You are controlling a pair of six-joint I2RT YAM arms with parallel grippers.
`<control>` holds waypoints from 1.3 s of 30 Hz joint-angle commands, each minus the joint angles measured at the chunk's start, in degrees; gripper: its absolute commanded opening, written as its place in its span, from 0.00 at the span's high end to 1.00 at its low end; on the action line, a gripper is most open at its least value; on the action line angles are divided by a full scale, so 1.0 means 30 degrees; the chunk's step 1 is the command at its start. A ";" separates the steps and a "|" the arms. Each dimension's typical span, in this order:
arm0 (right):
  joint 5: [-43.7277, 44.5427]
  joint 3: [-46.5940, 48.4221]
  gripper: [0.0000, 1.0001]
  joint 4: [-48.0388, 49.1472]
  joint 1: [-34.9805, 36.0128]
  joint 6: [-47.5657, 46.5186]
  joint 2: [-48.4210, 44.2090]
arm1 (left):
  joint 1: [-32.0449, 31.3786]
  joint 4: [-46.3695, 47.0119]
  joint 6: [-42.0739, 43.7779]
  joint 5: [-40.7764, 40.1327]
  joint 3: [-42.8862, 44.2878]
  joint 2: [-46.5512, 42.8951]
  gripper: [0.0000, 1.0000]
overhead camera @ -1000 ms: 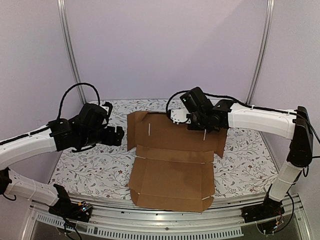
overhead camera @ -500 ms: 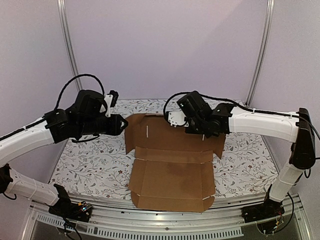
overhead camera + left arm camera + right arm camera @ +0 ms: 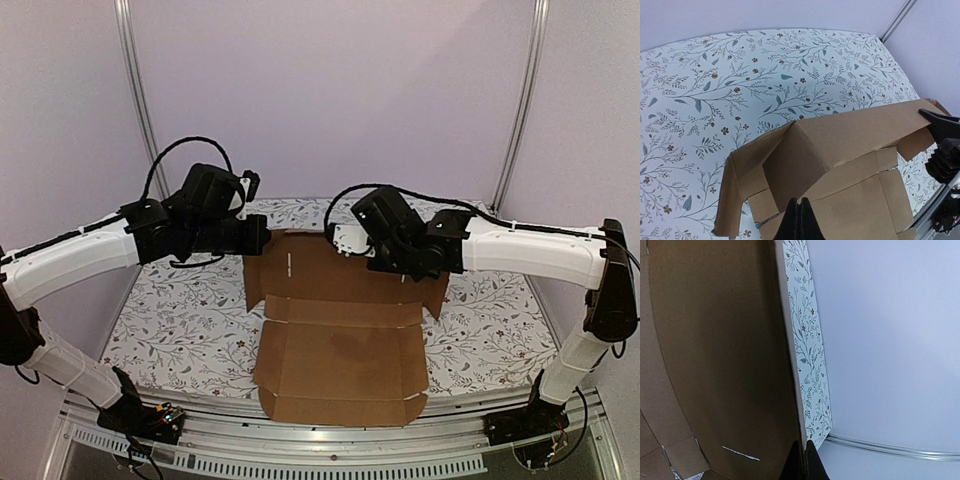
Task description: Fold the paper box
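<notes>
The paper box (image 3: 340,350) is a brown cardboard sheet; its near panel lies flat and its far panel stands raised. My left gripper (image 3: 265,237) is at the raised panel's far left corner. In the left wrist view it (image 3: 800,201) is shut, its tips meeting the lower corner of a side flap (image 3: 795,160) folded inward from the box (image 3: 855,135). My right gripper (image 3: 342,240) is shut on the raised panel's top edge. In the right wrist view that edge of the box (image 3: 715,340) runs down between its fingers (image 3: 804,445).
A floral-patterned tablecloth (image 3: 170,320) covers the table around the box. Metal posts (image 3: 135,90) and lilac walls close in the back and sides. An aluminium rail (image 3: 330,455) runs along the near edge by the arm bases.
My left arm swung right to the box's far left corner and its gripper went from open to shut. The right gripper shifted slightly left, still holding the panel.
</notes>
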 commanded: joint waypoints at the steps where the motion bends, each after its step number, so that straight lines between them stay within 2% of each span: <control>1: 0.0400 -0.0280 1.00 -0.0151 0.0430 0.0984 -0.1051 | 0.0097 -0.0139 -0.0377 -0.0997 0.0620 0.0632 1.00; 17: -0.0241 0.0056 1.00 -0.0186 0.0999 0.2249 -0.0924 | 0.0068 0.0556 -0.0769 0.1081 0.1508 0.2625 1.00; 31: -0.1298 -0.0244 1.00 -0.0991 0.1512 0.3839 -0.1073 | 0.0067 0.5107 -0.1818 0.2262 -0.0064 0.2011 1.00; 39: 0.0161 0.0086 1.00 -0.1198 0.1525 0.4128 -0.0847 | 0.0096 0.3888 -0.1540 0.1704 -0.0250 0.1683 1.00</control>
